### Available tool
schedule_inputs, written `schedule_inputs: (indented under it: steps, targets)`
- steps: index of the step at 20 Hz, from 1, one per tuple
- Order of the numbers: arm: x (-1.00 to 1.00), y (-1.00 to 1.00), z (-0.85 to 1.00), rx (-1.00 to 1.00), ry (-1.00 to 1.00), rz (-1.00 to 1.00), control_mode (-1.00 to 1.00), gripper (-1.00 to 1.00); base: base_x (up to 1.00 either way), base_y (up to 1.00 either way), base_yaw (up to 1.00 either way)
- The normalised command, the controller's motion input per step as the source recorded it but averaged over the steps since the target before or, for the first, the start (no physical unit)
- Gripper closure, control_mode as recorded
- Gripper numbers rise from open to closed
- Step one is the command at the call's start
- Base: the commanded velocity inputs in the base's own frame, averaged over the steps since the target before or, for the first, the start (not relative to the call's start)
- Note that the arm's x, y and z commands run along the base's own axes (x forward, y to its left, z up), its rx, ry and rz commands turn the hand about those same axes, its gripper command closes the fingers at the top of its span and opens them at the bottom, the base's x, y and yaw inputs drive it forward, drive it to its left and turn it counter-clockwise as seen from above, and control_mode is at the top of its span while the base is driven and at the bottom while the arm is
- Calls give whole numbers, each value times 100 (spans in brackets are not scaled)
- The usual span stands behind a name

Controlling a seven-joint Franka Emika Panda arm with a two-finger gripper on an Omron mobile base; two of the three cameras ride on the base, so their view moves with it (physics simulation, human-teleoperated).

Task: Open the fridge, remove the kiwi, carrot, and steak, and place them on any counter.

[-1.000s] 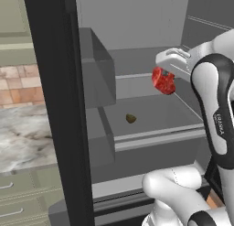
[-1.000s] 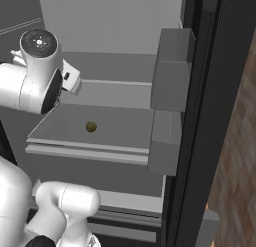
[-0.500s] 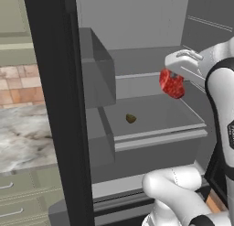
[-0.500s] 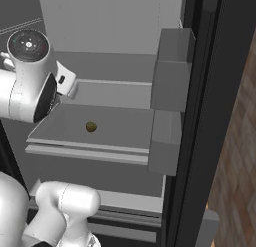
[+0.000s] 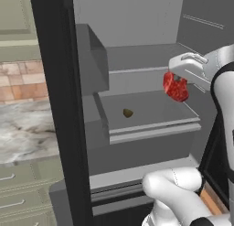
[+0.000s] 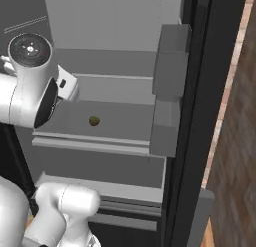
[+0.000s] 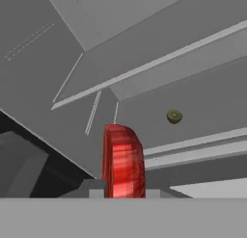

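While the fridge point(image 5: 55, 106) stands open with its black door edge running down the left of the left base view, the gripper point(image 5: 179, 78) hangs in front of the light grey interior, its claw clamped narrowly on the steak point(image 5: 175, 87). That bright red chunk dangles below the white hand, in the air above the right part of the pulled-out shelf point(image 5: 151, 124), not touching it. From the hand view the steak point(image 7: 123, 161) rises as a tall red slab pinched between the fingertips at the bottom of the picture.

On the shelf lies the kiwi point(image 5: 128, 113), a small olive-brown lump resting toward the left half of the grey surface, well apart from the steak. The right base view shows the kiwi point(image 6: 94, 121) just to the right of the arm's white wrist, with the shelf front point(image 6: 90, 143) nearer the camera. In the hand view the kiwi point(image 7: 174, 116) sits farther in and to the right of the held meat.

A dark door bin point(image 6: 170, 91) hangs on the inside of the right door. To the left of the fridge, the marbled counter point(image 5: 23, 133) runs over sage-green drawers point(image 5: 20, 193), beneath a brick backsplash point(image 5: 20, 81).
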Motion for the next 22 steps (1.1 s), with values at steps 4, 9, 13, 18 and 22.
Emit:
schedule_inputs:
  steps: [4,9,13,18,22]
  targets:
    - [0,0,0,0,0,0,100,100,-100,-8,0]
    - [0,0,0,0,0,0,100,100,-100,0,0]
    - [0,0,0,0,0,0,100,100,-100,10,0]
    - [0,0,0,0,0,0,100,100,-51,82,0]
    - [0,0,0,0,0,0,100,100,-27,100,0]
